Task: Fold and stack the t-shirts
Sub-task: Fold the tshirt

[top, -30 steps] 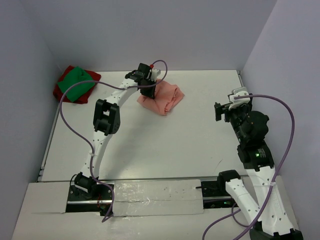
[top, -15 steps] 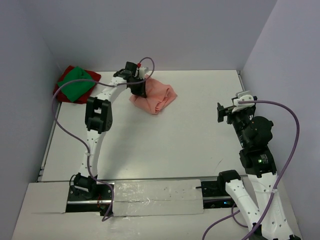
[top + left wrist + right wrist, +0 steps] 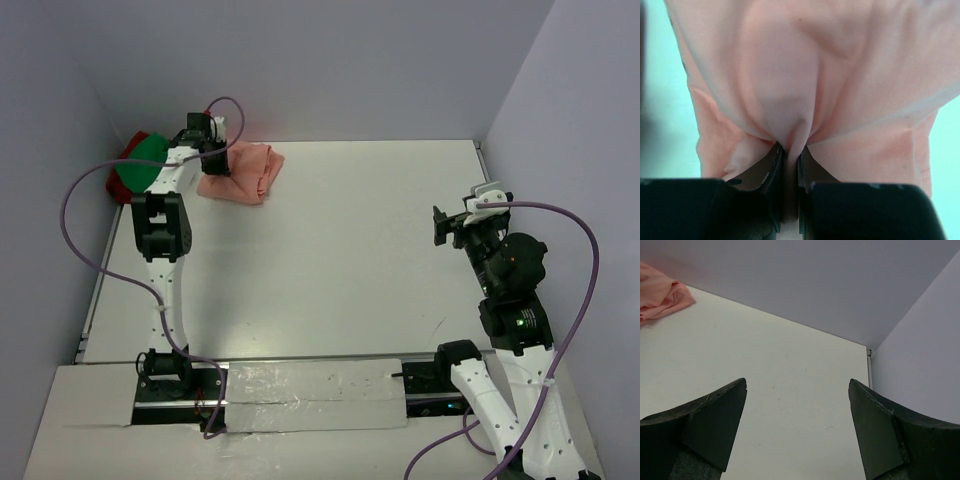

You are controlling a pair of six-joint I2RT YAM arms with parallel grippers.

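While our left gripper is pinched almost shut on a bunched fold of the salmon-pink t-shirt, we see that shirt lying as a rumpled, roughly folded bundle at the far left of the white table, close to the back wall. In our left wrist view the pink cloth fills nearly the whole picture and gathers into creases where the 2 dark fingers clamp it. Just left of that bundle, in the far left corner, the bright green t-shirt lies on top of the dark red t-shirt, both partly hidden by our left arm. Our right gripper hangs above the right side of the table, well apart from all 3 shirts, its jaws spread wide with nothing between them.
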